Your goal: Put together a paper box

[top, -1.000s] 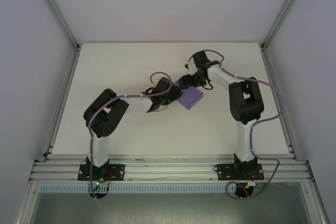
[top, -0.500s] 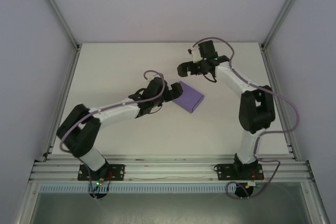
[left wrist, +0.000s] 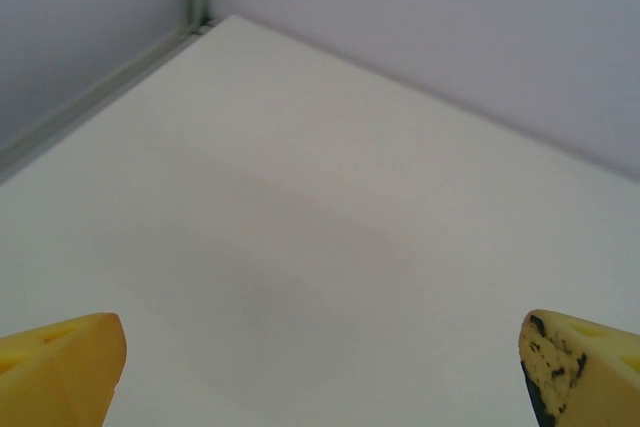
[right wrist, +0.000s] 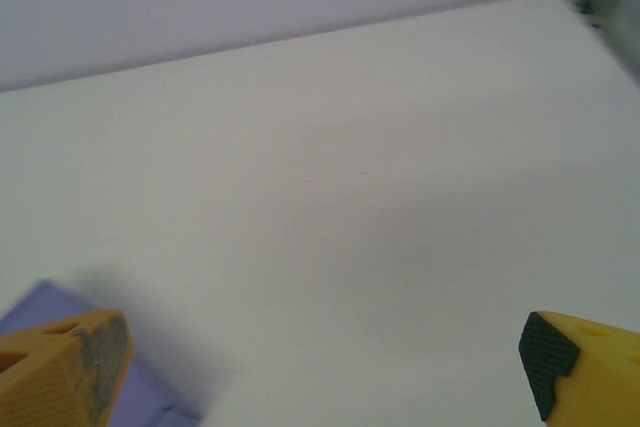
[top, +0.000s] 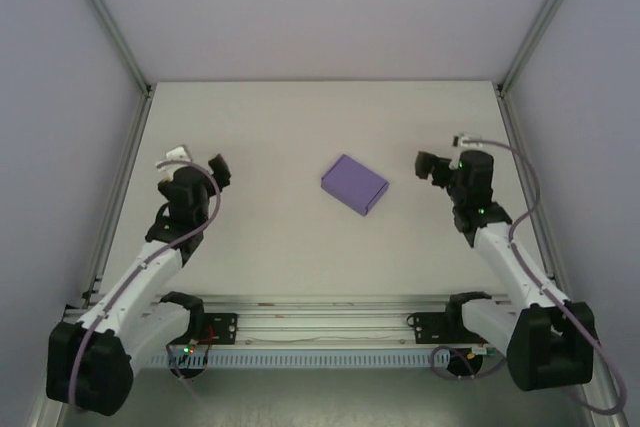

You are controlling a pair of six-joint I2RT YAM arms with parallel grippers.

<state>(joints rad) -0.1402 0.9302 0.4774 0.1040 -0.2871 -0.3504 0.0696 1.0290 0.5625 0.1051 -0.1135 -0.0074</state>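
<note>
Mid-tabletop: we find the paper box (top: 355, 184) lying flat on the tabletop (top: 260, 127). It is a closed purple block that touches neither arm.
Box axis: the long side runs on a diagonal, far-left to near-right in the overhead view.
Left gripper (top: 197, 160): jaws are spread wide with nothing between them. It sits near the left edge, well apart from the box, which lies off to its right.
Right gripper (top: 442, 152): jaws are likewise spread wide and empty. The box lies to its left and a little nearer the bases. In its wrist view a purple corner of the box (right wrist: 40, 305) peeks out by the fingertip (right wrist: 60, 367) at lower left.
Nearer arm: the right, by our reading; the left has the longer reach across.
Task state: the box reads as folded up. We cannot tell from here whether every flap is tucked.
Next move, if any: we reckon both arms keep drawing back to rest at the sides, leaving the box where it is.
</note>
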